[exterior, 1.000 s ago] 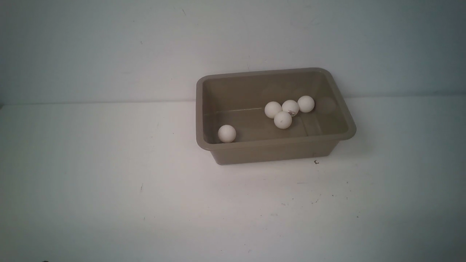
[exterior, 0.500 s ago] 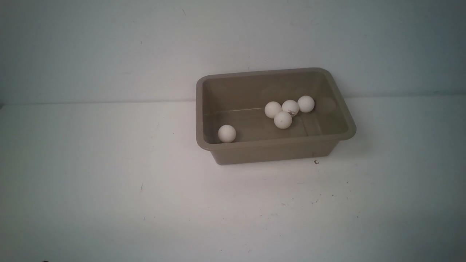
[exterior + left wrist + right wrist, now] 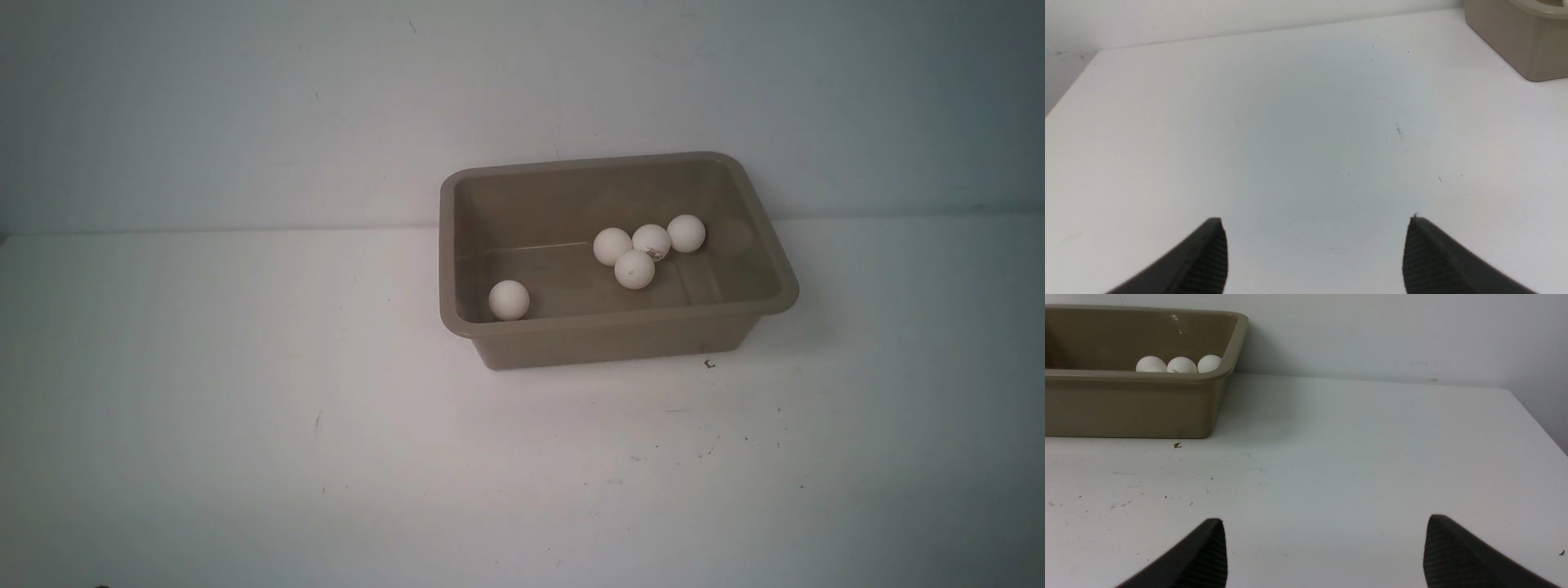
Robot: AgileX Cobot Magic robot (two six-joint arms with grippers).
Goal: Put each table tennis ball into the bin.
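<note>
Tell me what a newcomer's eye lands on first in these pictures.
The taupe bin stands out on the white table, right of centre, near the back wall. Inside it lie five table tennis balls: a cluster of four toward its right end and one alone in the near-left corner. Both wrist views show an open, empty gripper, the left gripper and the right gripper, over bare tabletop.
</note>
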